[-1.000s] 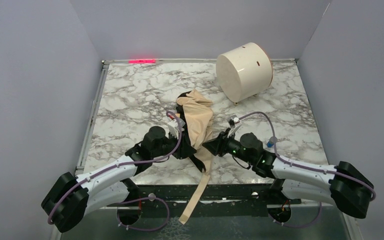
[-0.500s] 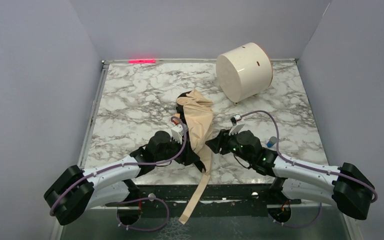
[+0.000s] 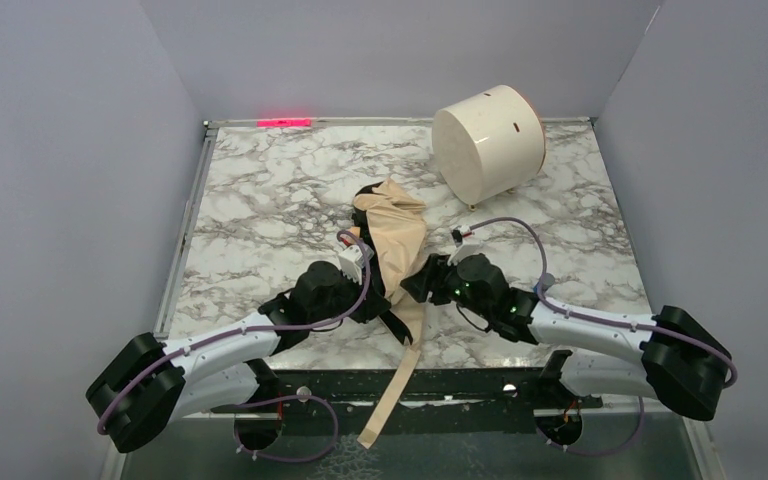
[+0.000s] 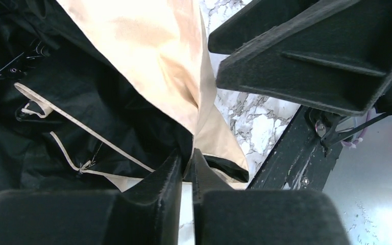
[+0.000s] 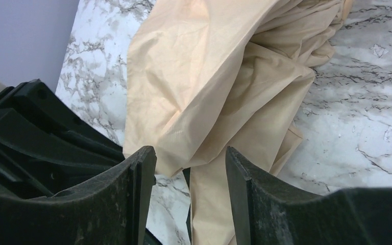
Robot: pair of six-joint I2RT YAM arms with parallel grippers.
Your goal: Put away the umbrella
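Note:
The umbrella (image 3: 394,238) lies collapsed at the middle of the marble table (image 3: 260,200), beige fabric over black lining, with its long tan strap (image 3: 392,395) hanging over the front edge. My left gripper (image 3: 377,300) is at the umbrella's near left side. In the left wrist view it (image 4: 188,157) is shut on a thin edge of the fabric (image 4: 153,51). My right gripper (image 3: 413,286) is at the near right side. In the right wrist view it (image 5: 189,168) stands open, a beige fold (image 5: 219,76) hanging between and ahead of its fingertips. The handle is hidden.
A white cylindrical drum (image 3: 488,142) lies on its side at the back right. Grey walls close in the table on three sides, and a red light strip (image 3: 285,122) glows at the back. The black front rail (image 3: 460,385) runs below the grippers.
The left gripper opened, then shut on the fabric edge. The right gripper widened and slid left toward the umbrella.

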